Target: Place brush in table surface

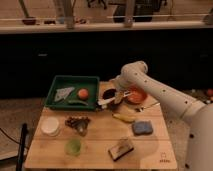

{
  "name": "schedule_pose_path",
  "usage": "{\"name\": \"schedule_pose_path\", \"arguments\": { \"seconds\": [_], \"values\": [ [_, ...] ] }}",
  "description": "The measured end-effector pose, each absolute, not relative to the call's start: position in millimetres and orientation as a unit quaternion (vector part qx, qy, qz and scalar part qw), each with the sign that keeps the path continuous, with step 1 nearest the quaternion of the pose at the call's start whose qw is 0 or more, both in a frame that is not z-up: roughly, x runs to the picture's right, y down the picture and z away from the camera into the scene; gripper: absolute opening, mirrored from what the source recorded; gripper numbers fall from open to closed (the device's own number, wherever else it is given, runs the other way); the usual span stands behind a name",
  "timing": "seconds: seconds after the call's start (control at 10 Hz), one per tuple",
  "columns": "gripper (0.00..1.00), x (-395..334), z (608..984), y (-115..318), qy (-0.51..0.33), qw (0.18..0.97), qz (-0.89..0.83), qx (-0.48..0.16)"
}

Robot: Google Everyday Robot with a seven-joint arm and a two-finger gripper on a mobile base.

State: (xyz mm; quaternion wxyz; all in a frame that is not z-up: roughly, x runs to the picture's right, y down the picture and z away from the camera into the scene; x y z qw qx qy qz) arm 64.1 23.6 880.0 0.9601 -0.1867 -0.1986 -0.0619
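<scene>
Ok, status. Gripper (115,98) sits low just right of the tray (72,78), level with its front half. The jaws are spread wide and not clamped on anything. Arm (150,85) reaches in from far right of the tray, with the wrist bent down toward the tray side.

Brush (104,102) is the pale stick at the tray's front-right corner, lying roughly crosswise. Its left end is almost at the tray wall and its right end runs in toward the gripper. So the brush is immediately on the tray side of the gripper, very close. They're probably not touching, but I can't tell from this angle. The brush is over the table (97,159), outside the tray.

Dark bowl (108,91) is just right of the tray, behind the brush. Red bowl (136,95) is further right of the tray, beyond the gripper. Thin stick (151,105) is further right again.

- **In front of the tray:** white dish (50,126), dark clump (77,122), green cup (74,146).
- **Front-right of the tray:** yellow item (122,118), blue sponge (142,128), brown block (121,148).
- **Inside the tray:** orange (83,93), grey piece (64,92), green piece (77,103).
</scene>
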Motion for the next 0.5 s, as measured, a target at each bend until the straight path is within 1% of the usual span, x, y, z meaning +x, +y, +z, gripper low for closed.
{"name": "schedule_pose_path", "arguments": {
  "seconds": [0.5],
  "values": [
    [0.80, 73, 897, 19, -0.238, 0.949, -0.059, -0.197]
  ]
}}
